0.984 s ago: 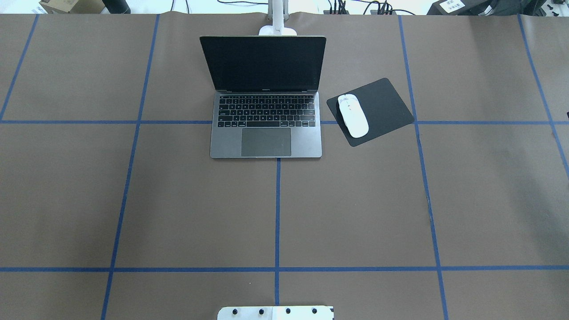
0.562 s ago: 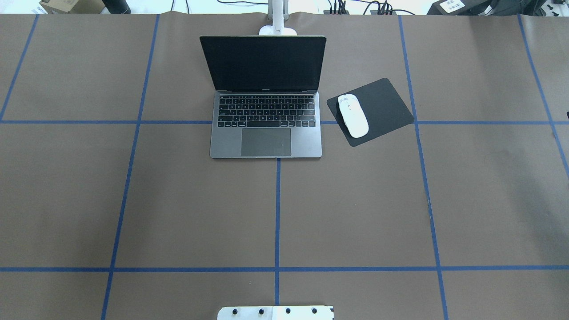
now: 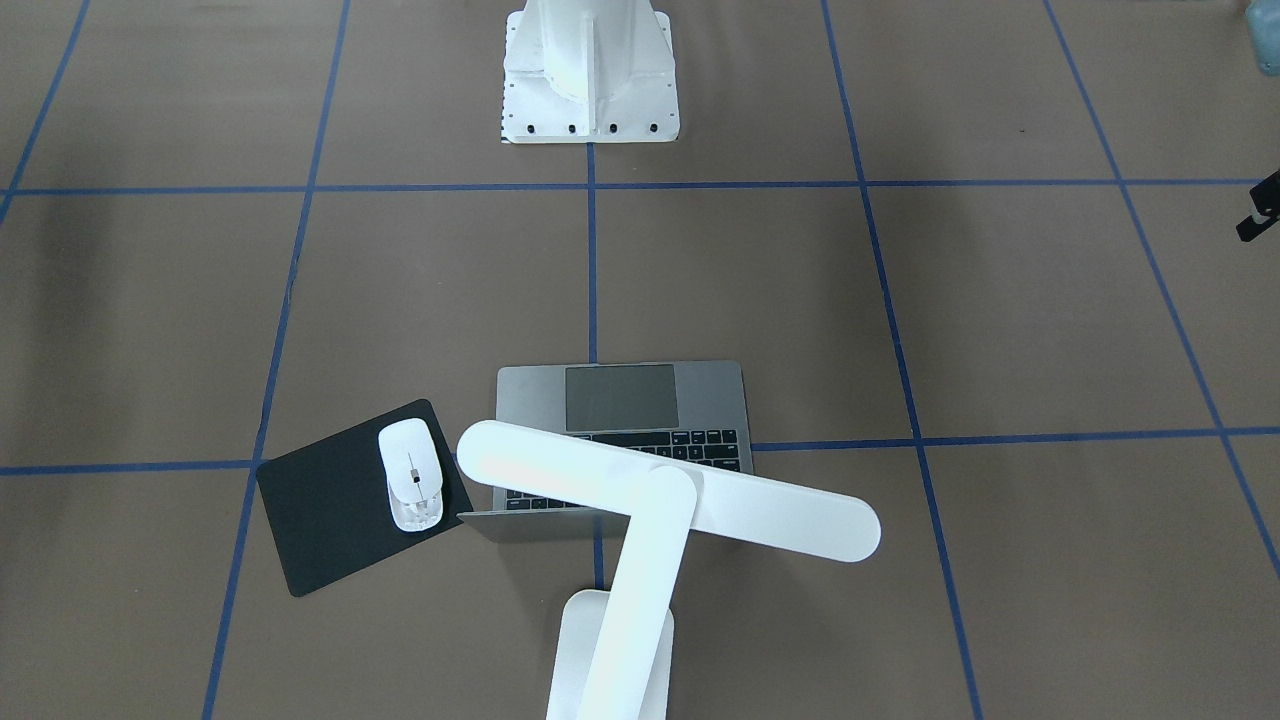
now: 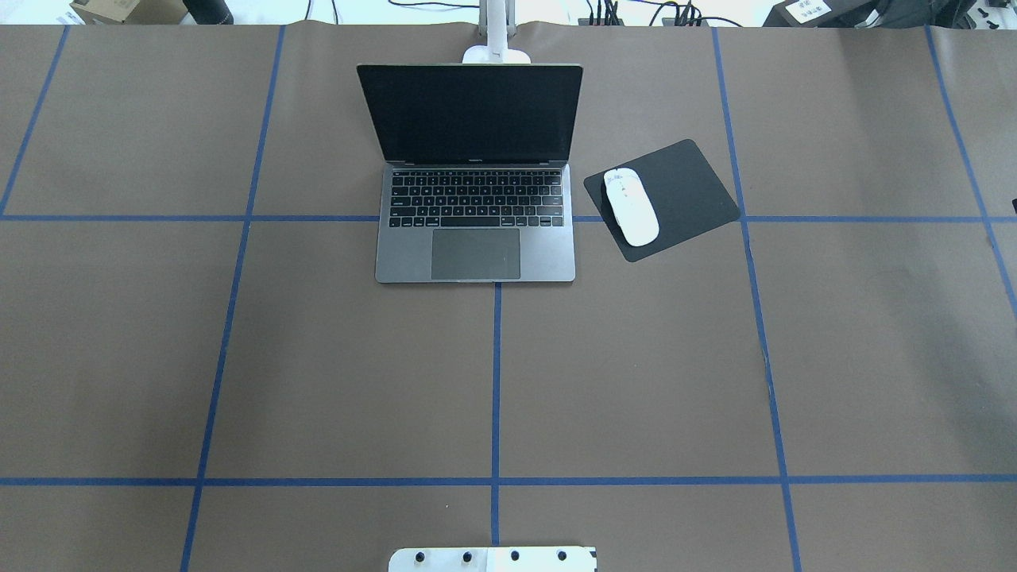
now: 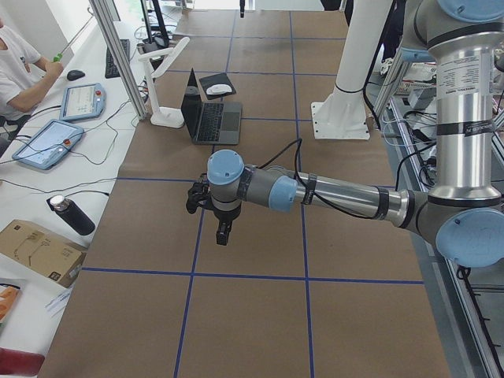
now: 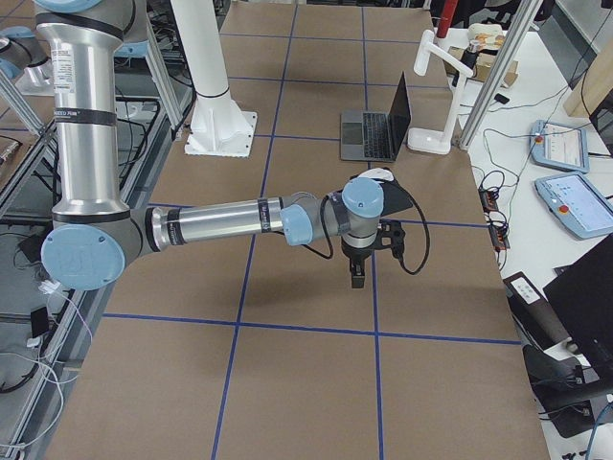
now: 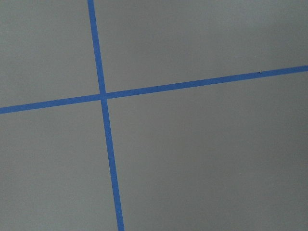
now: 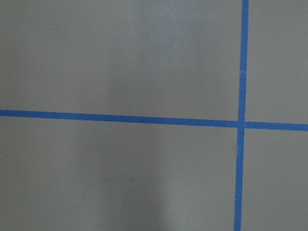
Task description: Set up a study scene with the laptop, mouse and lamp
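Observation:
The laptop [image 4: 475, 254] stands open at the far middle of the table, its dark screen facing me; it also shows in the front view [image 3: 620, 385]. The white mouse [image 4: 631, 206] lies on a black mat [image 4: 683, 191] right of the laptop. The white lamp [image 3: 780, 510] stands behind the laptop with its bar head up behind the screen; only its base [image 4: 496, 54] shows from overhead. My left gripper [image 5: 223, 235] hangs over bare table far from the laptop. My right gripper [image 6: 355, 276] hangs over bare table well right of the mat. I cannot tell whether either is open or shut.
The white robot pedestal [image 3: 590, 70] is bolted at the near middle edge. Blue tape lines cross the brown table cover. Beyond the far edge are a metal post [image 5: 118, 55], control tablets [image 5: 47, 142], a bottle [image 5: 71, 214] and a seated operator [image 5: 16, 71].

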Motion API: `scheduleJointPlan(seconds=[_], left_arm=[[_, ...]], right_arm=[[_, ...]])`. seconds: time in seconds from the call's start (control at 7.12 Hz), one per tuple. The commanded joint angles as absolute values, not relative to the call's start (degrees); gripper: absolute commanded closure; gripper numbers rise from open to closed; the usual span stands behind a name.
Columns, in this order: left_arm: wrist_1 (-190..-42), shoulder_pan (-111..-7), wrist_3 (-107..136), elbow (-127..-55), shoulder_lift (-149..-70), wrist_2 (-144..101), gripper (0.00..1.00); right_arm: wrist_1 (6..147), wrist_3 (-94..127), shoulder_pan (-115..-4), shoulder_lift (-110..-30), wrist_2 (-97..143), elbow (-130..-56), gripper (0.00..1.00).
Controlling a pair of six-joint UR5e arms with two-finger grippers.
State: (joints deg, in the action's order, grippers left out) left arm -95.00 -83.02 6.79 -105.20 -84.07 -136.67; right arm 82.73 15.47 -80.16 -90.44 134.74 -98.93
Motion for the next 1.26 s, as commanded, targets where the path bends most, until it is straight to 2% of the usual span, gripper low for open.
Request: scheduleJointPlan(seconds=[0.0, 1.12], left_arm=[[-95.10, -82.97, 6.77, -105.21, -84.11, -136.67, 0.00], [-95.10, -82.97, 6.51, -104.06, -85.61, -136.67, 0.00]], right_arm=[[82.71, 15.47, -80.16, -90.44, 134.91, -98.70, 0.01], [82.53, 15.38, -79.98, -89.74, 136.67, -98.53, 0.01]])
